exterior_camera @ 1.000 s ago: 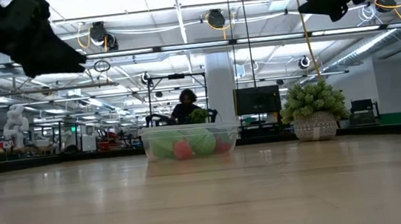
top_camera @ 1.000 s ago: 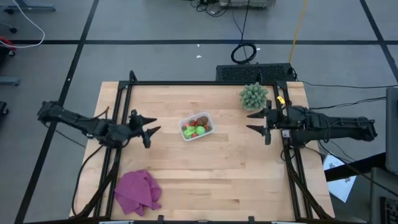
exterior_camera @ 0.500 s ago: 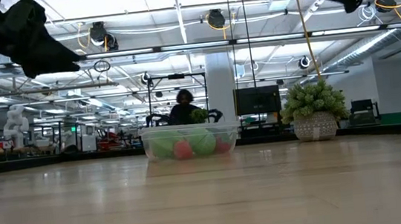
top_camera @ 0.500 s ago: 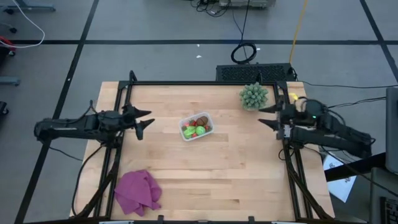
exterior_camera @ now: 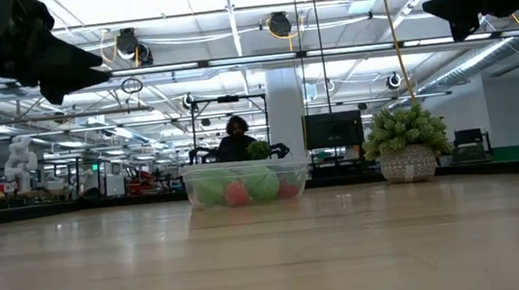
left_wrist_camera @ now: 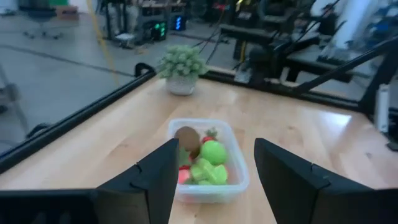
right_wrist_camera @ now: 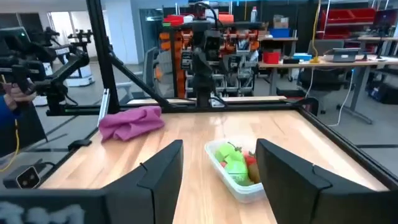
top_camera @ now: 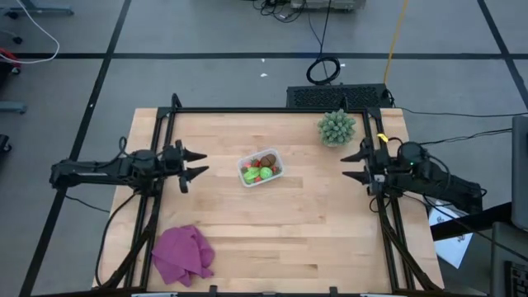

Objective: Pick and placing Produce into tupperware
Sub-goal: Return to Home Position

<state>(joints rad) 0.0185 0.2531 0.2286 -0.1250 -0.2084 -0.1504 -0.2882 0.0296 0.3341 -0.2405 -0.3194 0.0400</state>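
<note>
Tupperware (top_camera: 242,172) with produce (top_camera: 262,167) lies 3 o'clock from the nearer left gripper (top_camera: 198,162), 9 o'clock from the right gripper (top_camera: 346,165), both open.

high: straight down | low: level | 2 wrists: forward | shared: tupperware (top_camera: 261,167)

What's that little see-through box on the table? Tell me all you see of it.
The clear plastic container is a low rectangular tub with rounded corners and no lid, sitting flat near the middle of the wooden table, turned slightly askew. Inside lie a brown oval, green pieces and red pieces. Neither the left gripper nor the right gripper touches it.
</note>
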